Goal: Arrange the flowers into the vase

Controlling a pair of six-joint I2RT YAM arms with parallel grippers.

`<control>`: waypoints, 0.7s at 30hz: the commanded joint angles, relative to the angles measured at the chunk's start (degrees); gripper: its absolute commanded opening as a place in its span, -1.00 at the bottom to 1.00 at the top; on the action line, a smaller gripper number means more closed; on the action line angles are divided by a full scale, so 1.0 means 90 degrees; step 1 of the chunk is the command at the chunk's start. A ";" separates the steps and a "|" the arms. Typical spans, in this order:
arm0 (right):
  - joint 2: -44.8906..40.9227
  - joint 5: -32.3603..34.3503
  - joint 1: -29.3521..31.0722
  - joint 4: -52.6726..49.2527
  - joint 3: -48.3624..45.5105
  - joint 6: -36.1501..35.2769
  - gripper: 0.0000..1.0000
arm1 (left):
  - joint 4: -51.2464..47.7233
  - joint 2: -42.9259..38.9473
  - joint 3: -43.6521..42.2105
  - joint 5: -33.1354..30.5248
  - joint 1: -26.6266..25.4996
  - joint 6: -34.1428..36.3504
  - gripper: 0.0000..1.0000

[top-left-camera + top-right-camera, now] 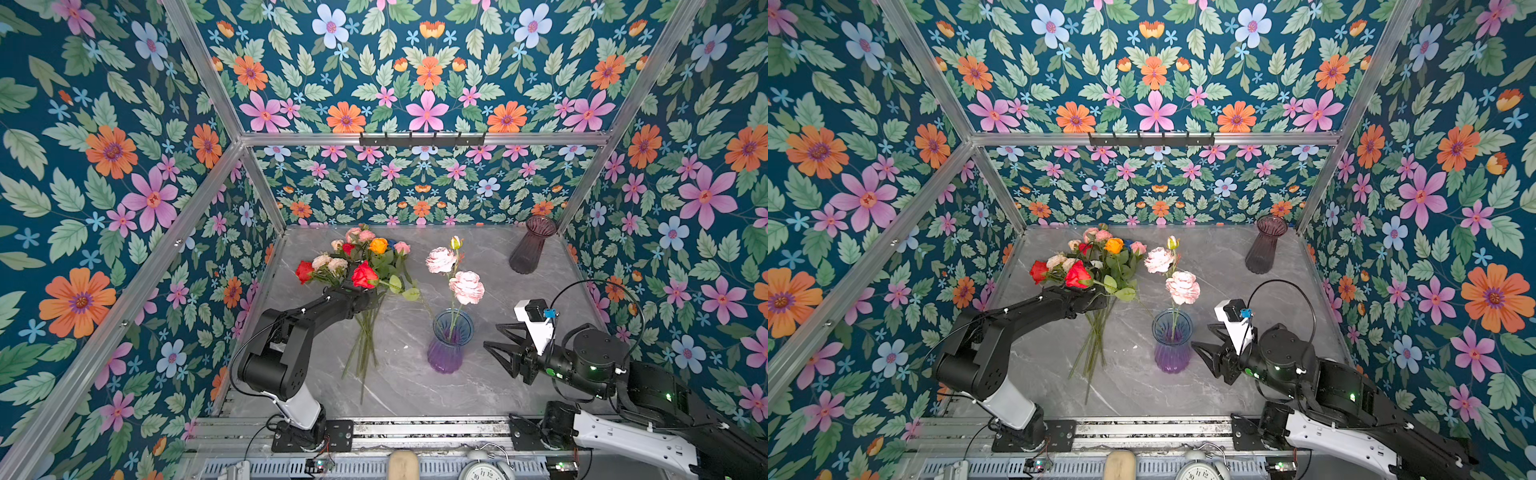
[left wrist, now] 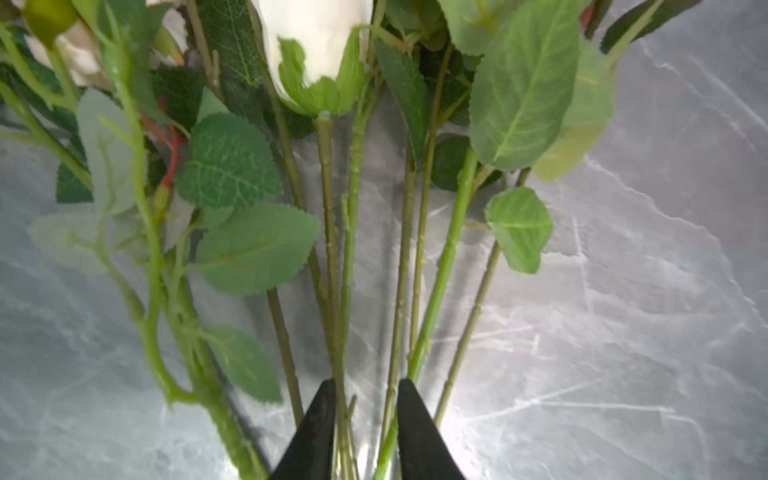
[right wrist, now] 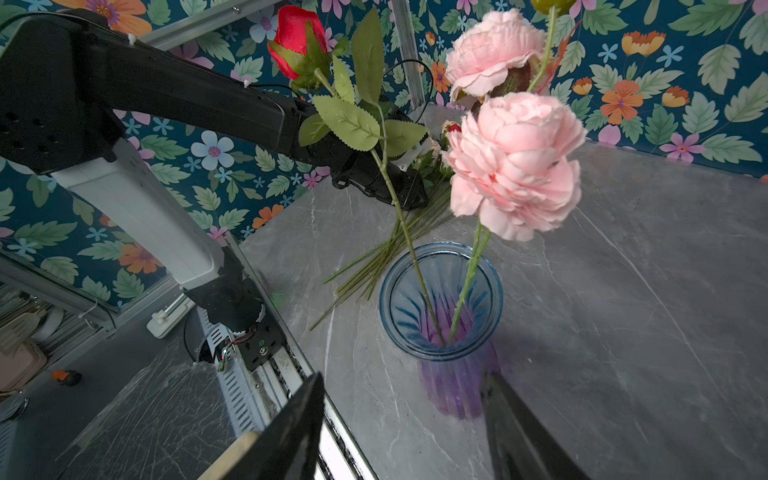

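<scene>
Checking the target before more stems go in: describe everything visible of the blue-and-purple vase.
The vase is ribbed clear glass, blue at the flared rim, purple in the lower body. It stands upright on the grey table, centre front, intact. Two stems stand in it: a red rose leaning left, and a pink peony sprig. The right gripper is beside it, jaws open, apparently not touching.
</scene>
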 commanded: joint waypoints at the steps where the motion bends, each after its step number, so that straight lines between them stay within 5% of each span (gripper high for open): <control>1: -0.0026 0.0137 0.0004 -0.0072 -0.0010 -0.0034 0.23 | -0.0012 0.0125 0.0057 -0.0205 -0.0001 0.0065 -0.46; 21: 0.0036 0.0113 0.0003 -0.0086 0.0023 -0.0066 0.23 | 0.0118 0.0407 0.0045 -0.0125 0.0062 0.0062 -0.73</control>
